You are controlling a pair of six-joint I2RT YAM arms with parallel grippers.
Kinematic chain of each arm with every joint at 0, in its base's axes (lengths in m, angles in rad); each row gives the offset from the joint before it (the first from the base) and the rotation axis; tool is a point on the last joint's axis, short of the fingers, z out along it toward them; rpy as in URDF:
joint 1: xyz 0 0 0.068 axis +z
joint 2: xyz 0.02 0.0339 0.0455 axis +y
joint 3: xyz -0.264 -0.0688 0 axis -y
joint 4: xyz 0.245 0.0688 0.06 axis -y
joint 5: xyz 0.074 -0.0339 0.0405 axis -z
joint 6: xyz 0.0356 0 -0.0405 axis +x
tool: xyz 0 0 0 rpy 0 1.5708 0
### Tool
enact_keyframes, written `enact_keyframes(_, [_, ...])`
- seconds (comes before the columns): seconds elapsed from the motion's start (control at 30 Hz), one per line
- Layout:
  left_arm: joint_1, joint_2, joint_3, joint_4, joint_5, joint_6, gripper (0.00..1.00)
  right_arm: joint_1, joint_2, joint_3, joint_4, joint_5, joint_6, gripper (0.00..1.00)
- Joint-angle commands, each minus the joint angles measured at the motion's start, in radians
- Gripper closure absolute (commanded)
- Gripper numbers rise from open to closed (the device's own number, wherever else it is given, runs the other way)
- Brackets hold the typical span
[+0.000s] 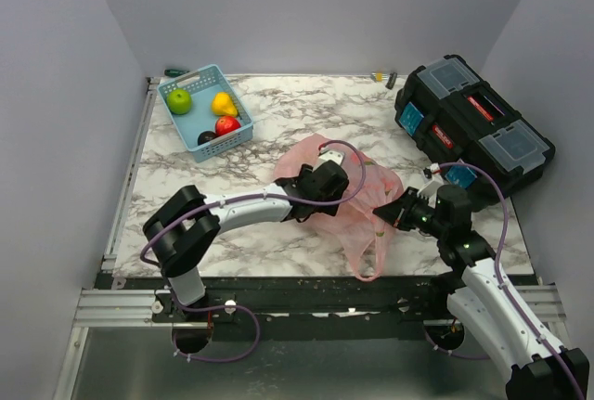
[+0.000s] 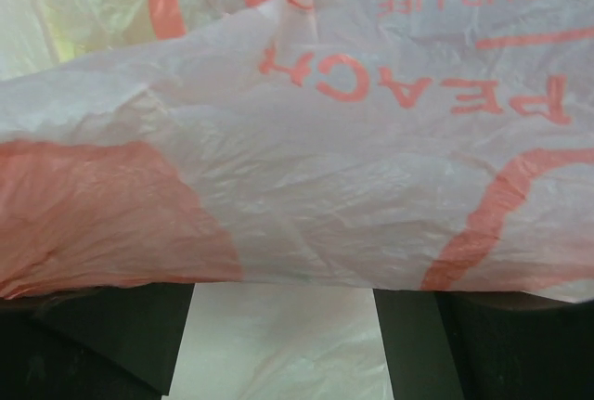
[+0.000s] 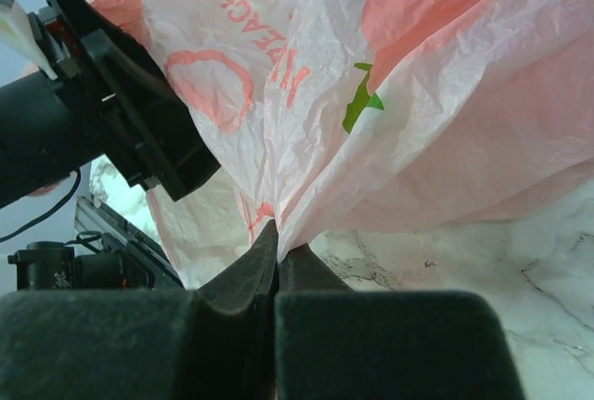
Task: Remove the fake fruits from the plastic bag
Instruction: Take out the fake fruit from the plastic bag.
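The pink plastic bag (image 1: 357, 205) lies crumpled at the table's middle. My left gripper (image 1: 327, 180) reaches into it from the left. In the left wrist view its dark fingers (image 2: 111, 344) stand wide apart, open, with only pale bag film (image 2: 306, 140) between and above them. A yellowish tint shows through the film at the upper left; I cannot tell what it is. My right gripper (image 1: 385, 212) is shut on a fold of the bag (image 3: 390, 94), pinched at the fingertips (image 3: 269, 244). Several fake fruits sit in the blue basket: a green apple (image 1: 179, 100), a yellow pear (image 1: 223, 103), a red apple (image 1: 227, 125), a dark plum (image 1: 206, 137).
The light blue slotted basket (image 1: 188, 79) stands at the back left. A black toolbox (image 1: 473, 126) with clear lids lies at the right, close behind my right arm. A bag handle loop (image 1: 371, 265) hangs toward the near table edge.
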Motion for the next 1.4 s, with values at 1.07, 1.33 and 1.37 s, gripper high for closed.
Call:
enact_keyframes(1.07, [0.030,-0.084,-0.079,0.097,-0.162,-0.011,0.24,0.007,-0.104,-0.054,0.142,-0.431,-0.027,0.99])
enact_keyframes(1.33, [0.081,0.014,0.009,0.086,-0.192,0.008,0.21,0.007,-0.058,-0.065,0.151,-0.414,-0.030,0.99])
enact_keyframes(1.37, [0.084,0.027,0.019,0.080,-0.191,0.010,0.20,0.007,-0.056,-0.068,0.155,-0.413,-0.029,0.99])
